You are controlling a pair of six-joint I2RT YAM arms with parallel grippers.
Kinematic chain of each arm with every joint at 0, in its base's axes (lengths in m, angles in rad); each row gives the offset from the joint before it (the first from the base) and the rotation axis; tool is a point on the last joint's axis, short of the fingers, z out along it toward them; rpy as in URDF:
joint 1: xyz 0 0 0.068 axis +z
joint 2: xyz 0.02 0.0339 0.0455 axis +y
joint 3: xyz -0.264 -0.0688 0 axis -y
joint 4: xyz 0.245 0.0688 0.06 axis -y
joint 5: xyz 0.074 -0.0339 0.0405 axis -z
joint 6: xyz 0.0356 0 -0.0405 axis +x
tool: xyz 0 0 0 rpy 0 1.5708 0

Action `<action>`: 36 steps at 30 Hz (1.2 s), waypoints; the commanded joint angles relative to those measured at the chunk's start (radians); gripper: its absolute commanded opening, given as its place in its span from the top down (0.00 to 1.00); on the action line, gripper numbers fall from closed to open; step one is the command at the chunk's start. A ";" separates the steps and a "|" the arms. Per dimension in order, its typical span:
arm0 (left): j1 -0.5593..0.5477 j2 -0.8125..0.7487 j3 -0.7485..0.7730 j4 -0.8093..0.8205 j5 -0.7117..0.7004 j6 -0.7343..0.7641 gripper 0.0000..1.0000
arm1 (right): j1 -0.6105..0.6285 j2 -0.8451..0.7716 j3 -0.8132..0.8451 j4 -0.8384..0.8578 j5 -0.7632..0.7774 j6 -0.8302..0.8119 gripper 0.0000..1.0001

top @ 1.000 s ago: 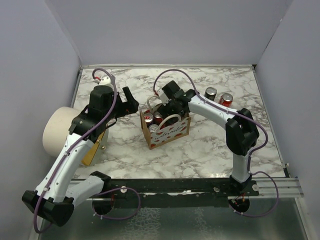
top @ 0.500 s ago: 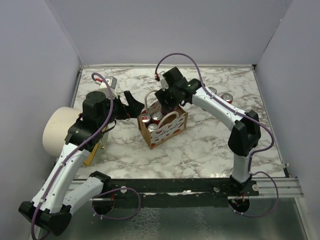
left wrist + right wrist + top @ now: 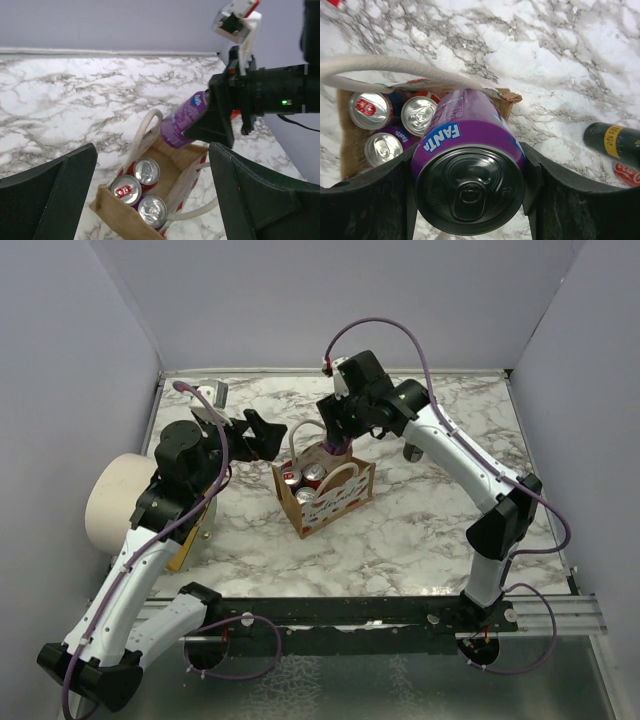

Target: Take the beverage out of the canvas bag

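Your left white-and-black arm (image 3: 140,560): elbow up, forearm reaching toward centre.
Your left black two-finger gripper (image 3: 262,435): jaws spread wide, nothing between them.
Your right white-and-black arm (image 3: 460,455): long reach back and leftward from base, wrist pitched down.
Your right black two-finger gripper (image 3: 338,432): fingers clamped on sides of tilted purple Fanta can (image 3: 182,120).

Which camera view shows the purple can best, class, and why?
The right wrist view: the can fills the frame, its top and FANTA label plain. The left wrist view shows its tilted side over the bag, partly behind the right hand. The top view shows only a purple sliver.
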 commanded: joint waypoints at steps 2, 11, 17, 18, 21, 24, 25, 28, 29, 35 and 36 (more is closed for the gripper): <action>0.006 -0.010 -0.012 0.199 -0.100 0.113 0.03 | -0.001 -0.102 0.160 -0.038 0.035 0.065 0.98; 0.006 -0.003 -0.077 0.349 -0.136 0.183 0.03 | -0.001 -0.341 0.070 -0.038 0.147 0.126 0.98; 0.006 -0.039 -0.171 0.447 -0.214 0.232 0.03 | -0.001 -0.554 -0.182 -0.107 0.335 0.159 0.98; 0.005 -0.045 -0.189 0.472 -0.226 0.235 0.03 | -0.001 -0.584 -0.222 -0.133 0.373 0.180 0.98; 0.006 -0.059 -0.232 0.529 -0.230 0.252 0.03 | -0.001 -0.702 -0.359 -0.185 0.483 0.255 0.98; 0.005 -0.057 -0.221 0.511 -0.213 0.257 0.03 | -0.001 -0.758 -0.474 -0.242 0.548 0.347 0.98; 0.004 -0.057 -0.207 0.496 -0.207 0.262 0.03 | -0.001 -0.763 -0.499 -0.259 0.564 0.381 0.98; 0.002 -0.068 -0.197 0.510 -0.210 0.273 0.03 | -0.003 -0.755 -0.576 -0.275 0.596 0.455 0.98; 0.000 -0.070 -0.199 0.515 -0.212 0.279 0.03 | -0.006 -0.749 -0.600 -0.266 0.600 0.465 0.98; -0.037 -0.112 -0.271 0.539 -0.219 0.377 0.03 | -0.203 -0.699 -0.740 -0.100 0.454 0.368 0.98; -0.037 -0.124 -0.278 0.530 -0.227 0.383 0.03 | -0.254 -0.697 -0.768 -0.051 0.406 0.336 0.98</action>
